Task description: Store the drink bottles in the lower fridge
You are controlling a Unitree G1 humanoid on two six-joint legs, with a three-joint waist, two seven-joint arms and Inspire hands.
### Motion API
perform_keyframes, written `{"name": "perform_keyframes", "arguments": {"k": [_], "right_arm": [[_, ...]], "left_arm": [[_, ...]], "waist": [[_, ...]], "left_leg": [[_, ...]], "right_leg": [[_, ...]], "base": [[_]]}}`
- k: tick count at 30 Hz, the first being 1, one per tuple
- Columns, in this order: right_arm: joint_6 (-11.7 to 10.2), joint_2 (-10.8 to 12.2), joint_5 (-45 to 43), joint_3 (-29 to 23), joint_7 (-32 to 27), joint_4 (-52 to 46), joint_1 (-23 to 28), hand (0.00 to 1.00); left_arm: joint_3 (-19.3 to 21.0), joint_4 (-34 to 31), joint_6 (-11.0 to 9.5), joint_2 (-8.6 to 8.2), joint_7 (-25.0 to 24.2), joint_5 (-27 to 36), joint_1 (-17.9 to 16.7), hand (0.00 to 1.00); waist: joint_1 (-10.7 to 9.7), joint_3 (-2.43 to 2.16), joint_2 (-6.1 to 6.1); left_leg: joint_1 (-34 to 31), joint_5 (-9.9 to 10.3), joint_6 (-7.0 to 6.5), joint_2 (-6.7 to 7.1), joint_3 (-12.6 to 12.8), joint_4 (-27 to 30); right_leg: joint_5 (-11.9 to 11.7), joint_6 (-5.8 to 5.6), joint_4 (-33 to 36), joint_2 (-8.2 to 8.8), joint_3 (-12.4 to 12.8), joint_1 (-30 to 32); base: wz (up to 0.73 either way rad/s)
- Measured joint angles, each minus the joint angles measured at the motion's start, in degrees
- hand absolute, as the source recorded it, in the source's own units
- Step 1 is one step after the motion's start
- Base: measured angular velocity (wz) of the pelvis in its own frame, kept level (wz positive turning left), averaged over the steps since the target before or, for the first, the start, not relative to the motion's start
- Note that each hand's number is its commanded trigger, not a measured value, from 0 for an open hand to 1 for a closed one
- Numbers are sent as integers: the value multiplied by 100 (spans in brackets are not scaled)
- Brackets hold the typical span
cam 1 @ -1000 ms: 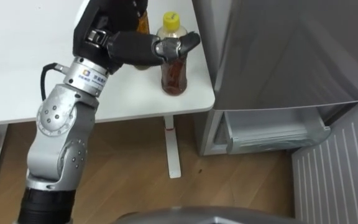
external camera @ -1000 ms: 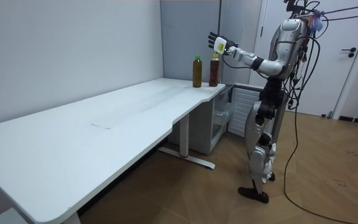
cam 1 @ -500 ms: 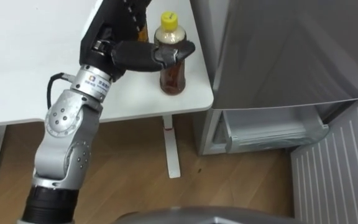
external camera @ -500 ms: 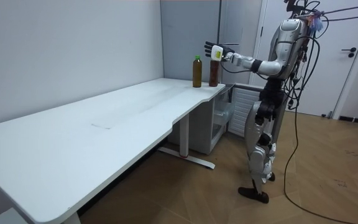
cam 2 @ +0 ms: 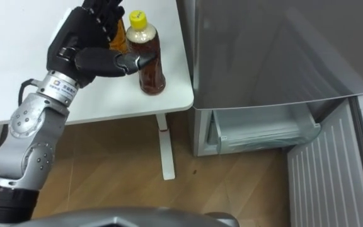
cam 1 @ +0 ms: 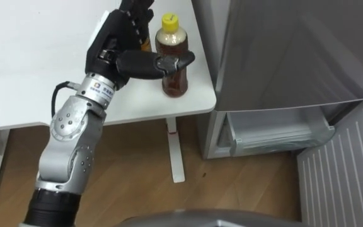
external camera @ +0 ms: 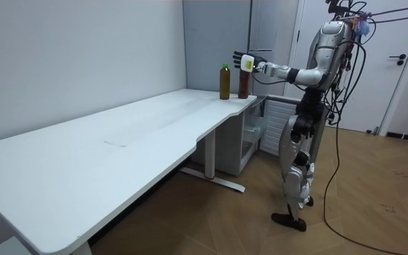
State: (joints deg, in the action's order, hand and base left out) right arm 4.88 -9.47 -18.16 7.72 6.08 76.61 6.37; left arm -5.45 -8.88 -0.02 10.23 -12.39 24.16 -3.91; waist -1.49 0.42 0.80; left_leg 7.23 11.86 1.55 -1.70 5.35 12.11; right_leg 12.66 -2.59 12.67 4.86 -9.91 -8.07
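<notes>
Bottles two, upright on the tabletop (cam 1: 30,69) corner beside the fridge (cam 1: 282,50), yellow-capped bottle (cam 1: 176,81) in front, green-capped bottle (external camera: 224,83) just behind, left hand (cam 1: 113,45) unclenched, thumb across the yellow-capped bottle's front, one lower fridge compartment (cam 1: 276,135) open.

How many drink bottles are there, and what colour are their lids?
Yellow-capped bottle: 1
Green-capped bottle: 1
Total: 2 bottles
</notes>
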Motion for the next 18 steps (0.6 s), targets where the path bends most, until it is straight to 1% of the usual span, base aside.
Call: {"name": "perform_keyframes", "arguments": {"k": [2,7,9,14,18], "right_arm": [[4,0,-8,-11,6,3,-2,0],[1,0,-8,-11,4,2,-19,0],[0,1,-6,-11,-2,1,-17,0],[16,3,-8,-10,0,-20,-13,0],[20,3,-9,-9,8,-57,-11,0]], "left_arm": [[-3,14,0,1,73,6,-85,0],[-4,215,-14,1,101,6,-84,0],[-5,310,-14,2,104,5,-84,0],[-23,332,-14,2,104,4,-85,0],[-92,338,-13,3,103,2,-93,0]], "waist": [[-9,4,12],[-1,2,52],[-6,8,62],[-10,26,92],[-6,24,98]], "left_leg": [[21,-6,-7,1,27,-50],[25,-6,-7,2,34,-83],[31,-6,-7,1,34,-83],[24,-5,-7,2,36,-84],[25,-5,-7,4,43,-88]], "right_leg": [[1,-1,2,-2,38,0],[1,-2,-1,-11,49,-4],[0,-2,-8,-11,43,3],[1,-2,-34,-10,43,-1],[0,-2,-78,-12,49,-12]], "base": [[-7],[-1],[0],[0],[0]]}}
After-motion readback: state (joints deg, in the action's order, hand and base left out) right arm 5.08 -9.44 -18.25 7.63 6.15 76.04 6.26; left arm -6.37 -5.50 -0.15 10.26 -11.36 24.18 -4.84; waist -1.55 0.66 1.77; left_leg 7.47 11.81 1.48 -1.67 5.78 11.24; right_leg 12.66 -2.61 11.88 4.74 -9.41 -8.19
